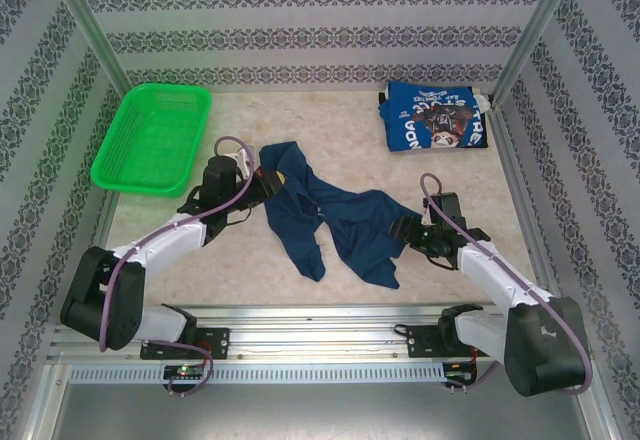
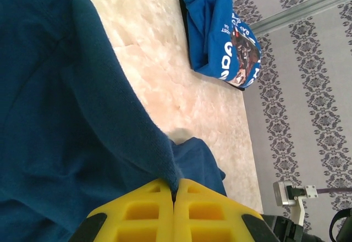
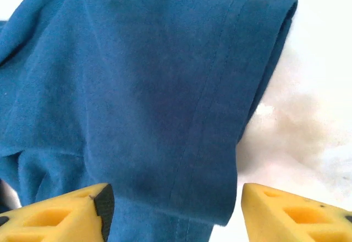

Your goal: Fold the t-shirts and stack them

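a: from above, how do the jaws stand?
b: the left gripper (image 1: 258, 186) is pressed together on the upper left edge of the dark navy t-shirt (image 1: 335, 218), which lies crumpled mid-table. the right gripper (image 1: 405, 230) sits at that shirt's lower right edge. how wide it stands i cannot tell from up here.
a: and the counts?
b: more than two shirts: the navy one, and a folded stack with the brighter blue t-shirt (image 1: 436, 118) on top, in the far right corner of the table (image 1: 340, 125). one green basket (image 1: 115, 150) is at the far left, well apart from both. two arms.
a: left wrist?
b: the left gripper (image 2: 174, 191) is closed, its yellow fingers (image 2: 143, 217) meeting with no gap and an edge of the dark navy t-shirt (image 2: 66, 115) nipped at their tips. the brighter blue t-shirt (image 2: 220, 38) lies beyond, across bare table (image 2: 159, 60).
a: right wrist?
b: the right gripper (image 3: 176, 197) gapes wide, a yellow fingertip (image 3: 71, 212) at each side. the hemmed sleeve of the dark navy t-shirt (image 3: 137, 77) lies between them, unclamped.
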Robot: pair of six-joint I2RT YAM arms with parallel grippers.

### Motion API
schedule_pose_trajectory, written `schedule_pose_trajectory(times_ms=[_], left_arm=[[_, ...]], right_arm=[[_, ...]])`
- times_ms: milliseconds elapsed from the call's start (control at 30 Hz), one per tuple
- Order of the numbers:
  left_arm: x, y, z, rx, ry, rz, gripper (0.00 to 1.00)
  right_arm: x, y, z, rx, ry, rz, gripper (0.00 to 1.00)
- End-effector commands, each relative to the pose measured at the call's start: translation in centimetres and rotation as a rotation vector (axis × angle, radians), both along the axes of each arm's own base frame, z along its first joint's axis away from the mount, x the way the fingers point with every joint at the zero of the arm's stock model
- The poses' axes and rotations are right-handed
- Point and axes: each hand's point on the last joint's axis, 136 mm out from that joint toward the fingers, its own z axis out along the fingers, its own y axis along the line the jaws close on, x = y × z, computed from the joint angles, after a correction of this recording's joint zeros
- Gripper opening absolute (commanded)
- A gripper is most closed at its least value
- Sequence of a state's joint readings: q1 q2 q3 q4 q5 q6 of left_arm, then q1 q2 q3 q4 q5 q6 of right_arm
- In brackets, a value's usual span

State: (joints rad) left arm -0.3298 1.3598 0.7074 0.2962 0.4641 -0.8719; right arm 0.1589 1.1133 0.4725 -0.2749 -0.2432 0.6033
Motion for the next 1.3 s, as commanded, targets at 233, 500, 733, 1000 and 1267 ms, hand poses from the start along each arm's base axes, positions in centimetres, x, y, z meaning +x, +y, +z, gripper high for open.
schedule_pose_trajectory(times_ms=[233, 500, 733, 1000, 1267], left_arm=[[-0.3, 2.8, 2.0, 0.036, -0.032, 0.025, 0.0], [0.1, 8.0, 5.5, 0.071, -0.08, 0.101, 0.0], [1.0, 12.4, 12.2, 0.065, -0.189, 0.184, 0.0], [1.6, 16.7, 19.1, 0.037, -0.305, 0.269, 0.0], [3.0, 18.2, 26.5, 0.021, -0.43, 0.265, 0.0]], right_arm=[[3.3, 0.1, 2.1, 0.006, -0.091, -0.012, 0.1], [6.0, -2.5, 11.4, -0.1, -0.257, -0.017, 0.0], [8.1, -4.1, 18.5, -0.158, -0.379, -0.031, 0.0], [9.5, -5.8, 24.8, -0.215, -0.495, -0.047, 0.0], [10.7, -5.7, 31.6, -0.203, -0.656, -0.03, 0.0]])
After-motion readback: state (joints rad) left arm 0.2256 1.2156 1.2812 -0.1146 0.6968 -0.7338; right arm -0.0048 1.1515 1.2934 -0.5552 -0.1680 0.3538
